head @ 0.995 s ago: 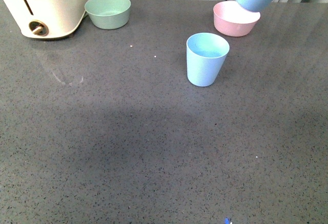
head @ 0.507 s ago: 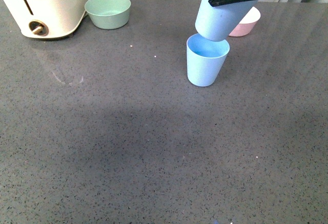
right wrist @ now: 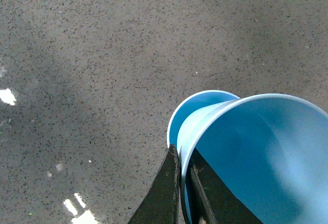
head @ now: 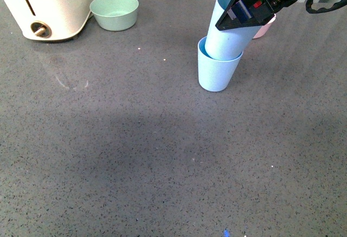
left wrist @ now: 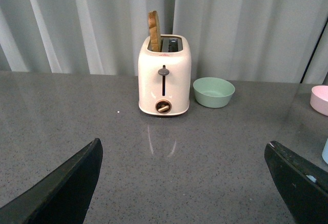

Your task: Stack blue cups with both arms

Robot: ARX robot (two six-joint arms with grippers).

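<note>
So, I'm watching the right claw (head: 238, 15) clenching on the upper blue cup (head: 226, 39). It's pinching the wall at the rim: in the right wrist view one finger (right wrist: 165, 193) is sitting outside the wall and the other (right wrist: 212, 201) inside. That cup is tilting, with its mouth leaning away toward the far right and its base dipping into the mouth of the lower blue cup (head: 216, 75). It isn't seated square yet. A crescent of the lower cup's inside is showing on the side away from the claw.

The lower blue cup is standing upright on the desk (head: 135, 155), right of centre and toward the far side.

The tight spot is behind it. The pink bowl (head: 268, 26) is sitting just past the cups, mostly hidden by the claw, and the desk's far edge is running along the curtain (left wrist: 102, 24) right behind that. The green bowl (head: 114, 12) and the cream toaster (head: 49, 4) are well apart from the cups, off in the far left corner. Everything nearer to me and to the left of the cups is bare grey desk.

The left claw (left wrist: 183, 144) is hanging spread wide with nothing between its fingers (left wrist: 61, 188), facing the toaster across open desk.
</note>
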